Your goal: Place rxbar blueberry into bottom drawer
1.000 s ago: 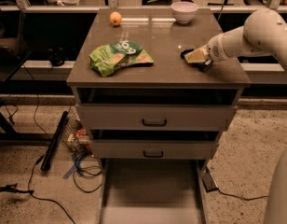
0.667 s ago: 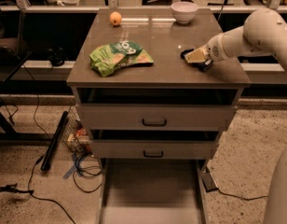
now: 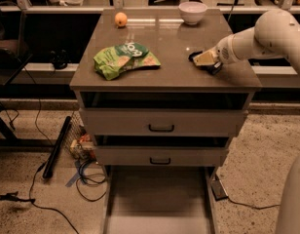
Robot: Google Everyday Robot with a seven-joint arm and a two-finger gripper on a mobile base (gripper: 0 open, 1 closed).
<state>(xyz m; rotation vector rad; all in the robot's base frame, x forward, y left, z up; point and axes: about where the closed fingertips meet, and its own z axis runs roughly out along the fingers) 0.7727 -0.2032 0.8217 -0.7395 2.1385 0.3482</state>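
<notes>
My gripper (image 3: pixel 204 60) is low over the right part of the cabinet top, at the end of the white arm that reaches in from the right. A small dark flat thing, apparently the rxbar blueberry (image 3: pixel 193 56), lies on the top right at the gripper, mostly hidden by it. The bottom drawer (image 3: pixel 159 194) is pulled out at floor level below the cabinet; its flat grey-beige floor holds nothing. The two drawers above it, with black handles, are slightly ajar.
A green snack bag (image 3: pixel 124 58) lies on the left part of the cabinet top (image 3: pixel 169 40). An orange (image 3: pixel 121 19) and a white bowl (image 3: pixel 192 12) stand at the back. Cables and a black bar (image 3: pixel 56 147) lie on the floor to the left.
</notes>
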